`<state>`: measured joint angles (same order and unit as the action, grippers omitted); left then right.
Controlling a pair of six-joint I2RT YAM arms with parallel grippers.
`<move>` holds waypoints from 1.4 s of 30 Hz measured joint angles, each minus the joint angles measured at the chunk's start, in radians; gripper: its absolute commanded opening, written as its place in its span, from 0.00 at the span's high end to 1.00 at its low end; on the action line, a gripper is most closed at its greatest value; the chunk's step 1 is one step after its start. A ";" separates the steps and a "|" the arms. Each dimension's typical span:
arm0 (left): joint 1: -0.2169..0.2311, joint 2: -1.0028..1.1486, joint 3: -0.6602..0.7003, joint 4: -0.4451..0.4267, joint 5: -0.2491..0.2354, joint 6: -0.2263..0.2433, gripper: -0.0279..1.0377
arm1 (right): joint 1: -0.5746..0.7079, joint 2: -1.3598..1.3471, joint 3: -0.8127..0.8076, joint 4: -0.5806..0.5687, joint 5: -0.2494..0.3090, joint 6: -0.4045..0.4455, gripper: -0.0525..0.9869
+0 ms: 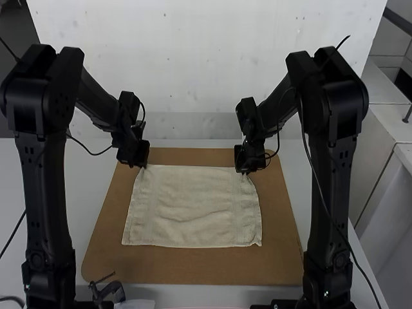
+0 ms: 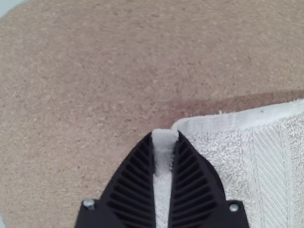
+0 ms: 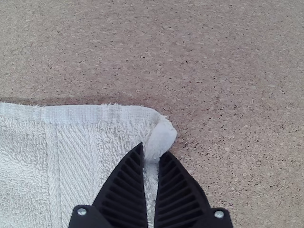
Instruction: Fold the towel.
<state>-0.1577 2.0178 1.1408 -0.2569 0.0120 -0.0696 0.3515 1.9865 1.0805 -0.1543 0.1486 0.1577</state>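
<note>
When lifting the towel (image 1: 193, 207), spread mid-frame in the high view and clamped at its upper-left corner by the left gripper (image 2: 164, 137), upper-right by the right gripper (image 3: 151, 149), beware a skewed fold from uneven pulling, or a corner lost through shallow pinching.
</note>
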 measured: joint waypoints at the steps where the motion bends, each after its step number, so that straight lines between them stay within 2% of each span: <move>1: 0.002 0.000 0.010 -0.026 0.005 -0.005 0.96 | 0.000 0.000 0.000 0.000 0.000 0.000 0.93; 3: 0.007 0.000 0.023 -0.061 0.018 -0.014 0.96 | 0.000 0.000 0.000 0.003 0.000 0.000 0.93; 13: -0.003 -0.037 0.017 -0.129 0.026 -0.049 0.96 | 0.000 -0.010 -0.024 0.045 0.003 0.003 0.93; 18: -0.016 -0.064 0.017 -0.129 0.024 -0.067 0.96 | -0.005 -0.010 -0.024 0.063 0.014 0.011 0.93; 25: -0.050 -0.130 0.020 -0.111 0.026 -0.094 0.96 | -0.069 -0.010 -0.014 0.148 0.042 0.019 0.93; 28: -0.052 -0.152 0.032 -0.105 0.026 -0.104 0.96 | -0.079 -0.013 -0.011 0.195 0.045 0.019 0.93; 37: -0.056 -0.156 0.150 -0.090 -0.012 -0.121 0.96 | -0.087 -0.075 -0.010 0.298 0.063 0.023 0.93; 42: -0.061 -0.156 0.203 -0.082 -0.017 -0.123 0.96 | -0.108 -0.113 -0.010 0.335 0.061 0.027 0.93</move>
<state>-0.2184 1.8614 1.3441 -0.3389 -0.0051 -0.1928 0.2432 1.8736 1.0702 0.1806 0.2100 0.1844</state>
